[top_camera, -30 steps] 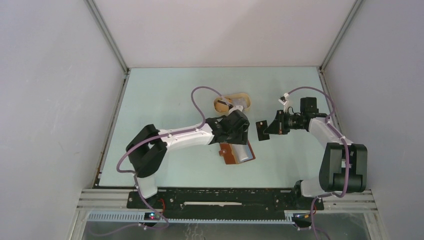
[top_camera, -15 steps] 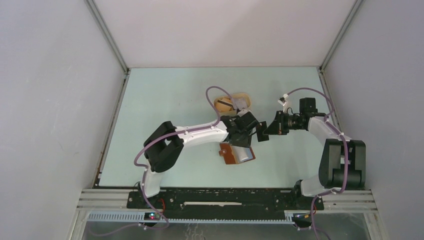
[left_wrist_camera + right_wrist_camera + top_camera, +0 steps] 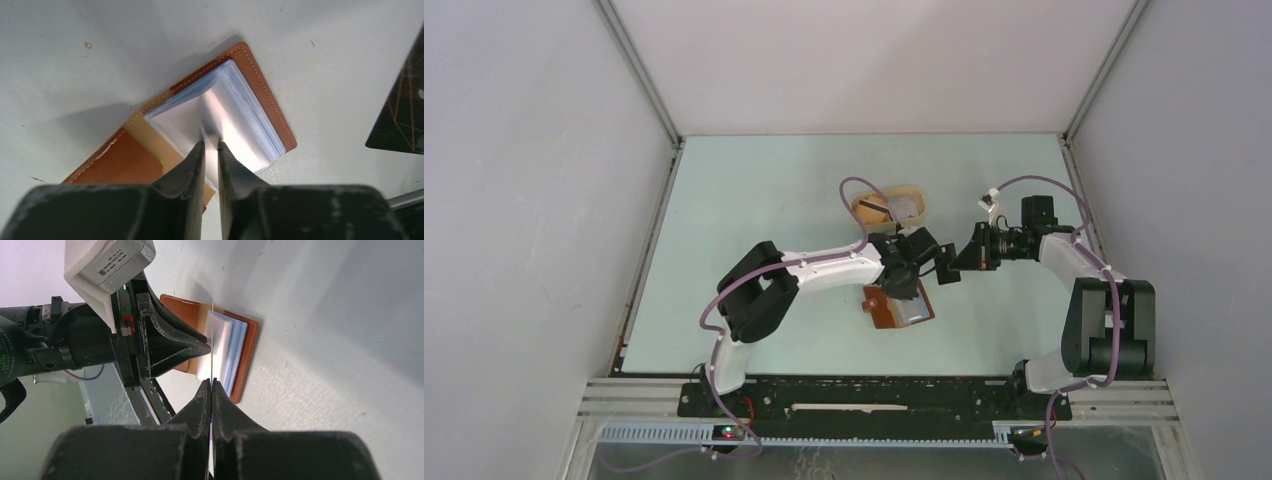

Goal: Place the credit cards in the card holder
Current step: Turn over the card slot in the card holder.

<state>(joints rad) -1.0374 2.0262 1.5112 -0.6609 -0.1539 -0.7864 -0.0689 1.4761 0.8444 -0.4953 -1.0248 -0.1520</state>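
Left gripper (image 3: 210, 147) narrow, pinching a lifted clear sleeve (image 3: 200, 117) of the open card holder (image 3: 894, 312), centre frame. My right gripper (image 3: 210, 385) clamps a dark credit card (image 3: 948, 264) upper right of the holder.

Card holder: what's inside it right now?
A stack of clear plastic sleeves, the top one pinched up by the left gripper. Whether any sleeve holds a card is hidden.
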